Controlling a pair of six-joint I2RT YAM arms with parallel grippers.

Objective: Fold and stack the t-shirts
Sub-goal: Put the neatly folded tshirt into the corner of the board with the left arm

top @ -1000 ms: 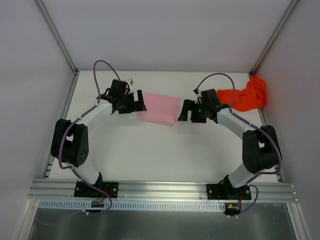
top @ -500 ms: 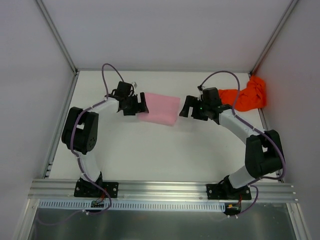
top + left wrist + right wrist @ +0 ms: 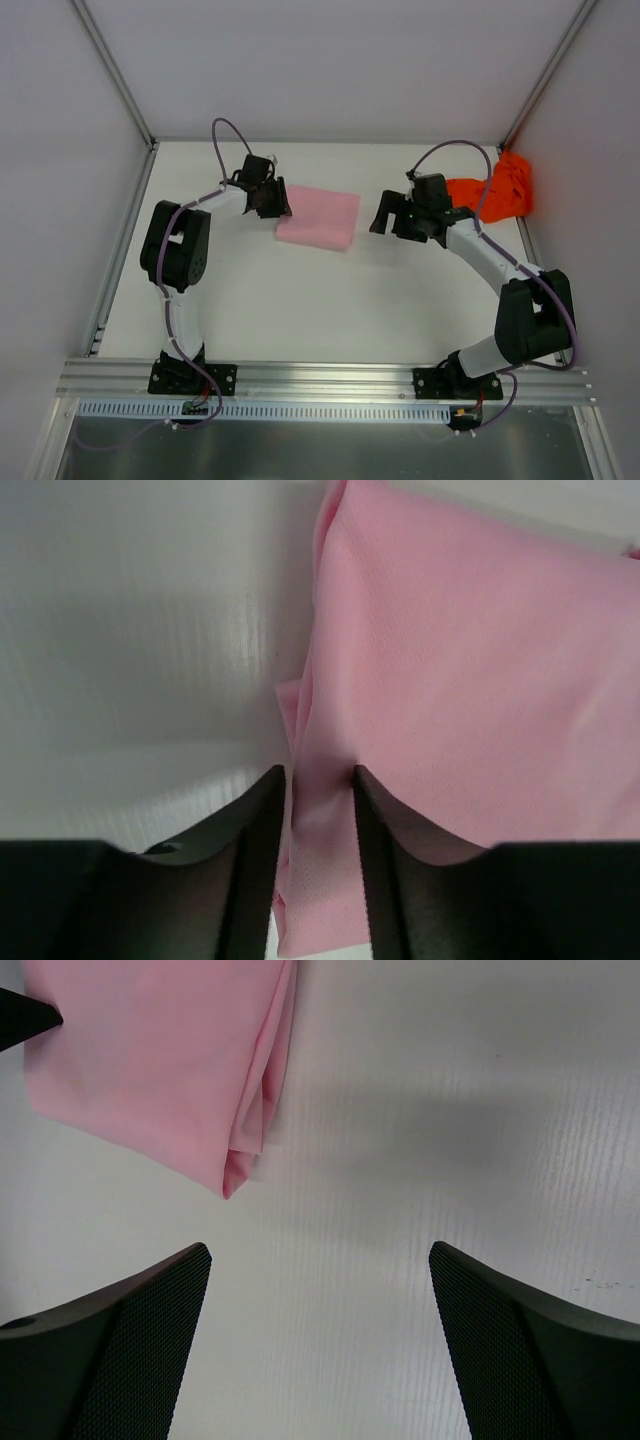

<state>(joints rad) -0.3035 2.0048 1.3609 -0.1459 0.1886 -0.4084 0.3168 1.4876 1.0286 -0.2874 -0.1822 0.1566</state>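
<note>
The left end effector (image 3: pixel 270 198) has shifted a little farther and to the right, onto the left edge of the pink t-shirt (image 3: pixel 322 220). Its jaws, wide apart a second ago, have narrowed onto a fold of that edge. The left arm (image 3: pixel 183 248) has swung its elbow farther and rightward. The right end effector (image 3: pixel 386 212) has drawn back to the right and farther, away from the shirt's right edge, while the right arm (image 3: pixel 530 315) has sunk its elbow slightly nearer.

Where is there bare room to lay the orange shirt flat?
Bare: the near half of the table, in front of the pink shirt; also the far strip behind it. Crowded: beside the pink shirt, flanked by the left gripper and right gripper, and the far-right corner with the orange shirt.
</note>
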